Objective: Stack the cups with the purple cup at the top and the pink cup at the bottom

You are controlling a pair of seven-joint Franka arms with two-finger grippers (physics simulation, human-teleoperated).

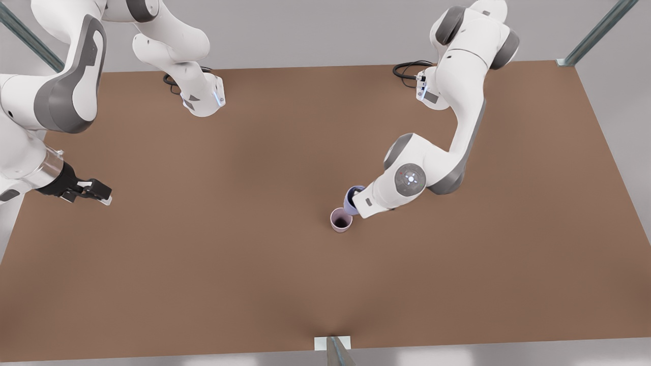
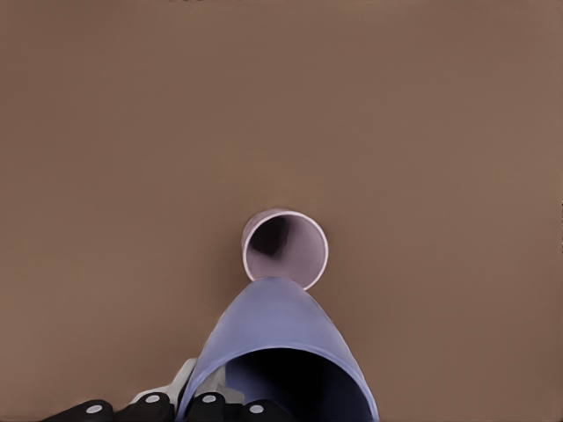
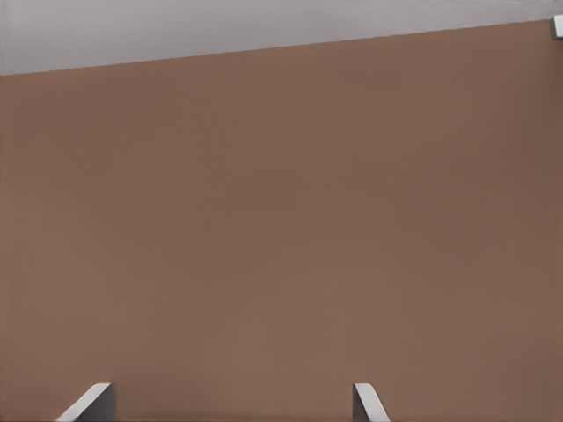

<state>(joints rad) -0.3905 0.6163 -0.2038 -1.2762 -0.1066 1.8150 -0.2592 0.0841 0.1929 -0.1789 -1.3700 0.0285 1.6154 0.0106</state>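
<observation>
The pink cup [image 1: 341, 220] stands upright and open on the brown table [image 1: 254, 254], right of centre in the front view. The purple cup [image 1: 352, 199] hangs tilted just behind and above it, with my left gripper [image 1: 357, 202] shut on its rim. In the left wrist view the purple cup [image 2: 277, 343] points its base at the rim of the pink cup [image 2: 284, 249], and the dark fingers [image 2: 204, 408] clamp its wall. My right gripper [image 1: 99, 193] waits open near the table's edge on the front view's left, its fingertips [image 3: 97, 400] wide apart over bare table.
Both arm bases [image 1: 203, 99] stand at the table's far edge with black cables [image 1: 407, 68] beside them. A small white bracket [image 1: 332, 343] sits at the middle of the near edge. Metal frame posts [image 1: 595, 33] rise at the far corners.
</observation>
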